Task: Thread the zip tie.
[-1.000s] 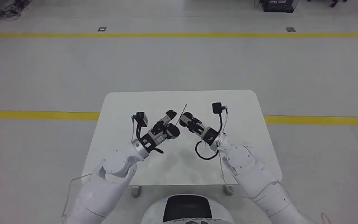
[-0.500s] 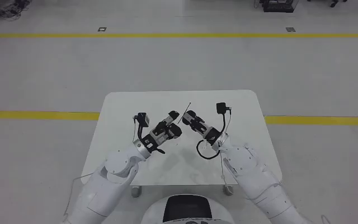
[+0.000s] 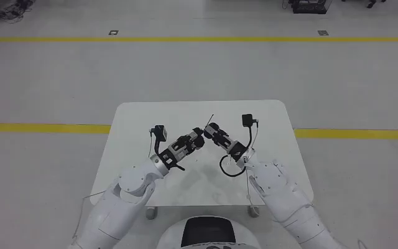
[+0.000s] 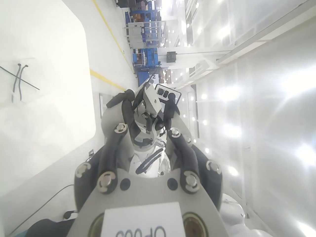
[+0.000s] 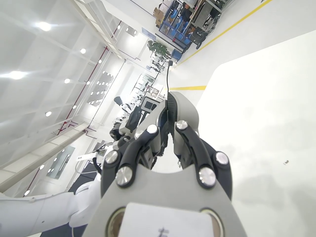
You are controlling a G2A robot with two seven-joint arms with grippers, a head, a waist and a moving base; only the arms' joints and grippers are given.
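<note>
On your left, the left arm comes in over the near-left part of the table (image 3: pixel 127 124), held up off the surface. The left gripper (image 3: pixel 198 139) hangs above the middle of the table, angled toward the right arm. It is closing: in its wrist view you can see the two fingers (image 4: pixel 121 97) only partly open, with the tip of the other gripper sitting in line with the gap between them.

In the same view, a few thin dark strands (image 4: pixel 18 82) lie on the table, well apart from both grippers. They are too small for you to name.

Next comes the zip tie (image 5: pixel 167 85), a thin black strap held in the air above mid-table. Its lower part is pinched between the right fingers. Its free length sticks straight out past the fingertips, toward the table's far edge, and ends in a small thicker tip. You cannot tell whether it touches the left gripper.

Just right of the left gripper is the right gripper (image 3: pixel 211 130), tip to tip with it or nearly so. It is clenched on the zip tie, with the pads pressed together on the strap. The right arm runs back from there over the near-right part of the table, with a black cable looping beside its wrist.
</note>
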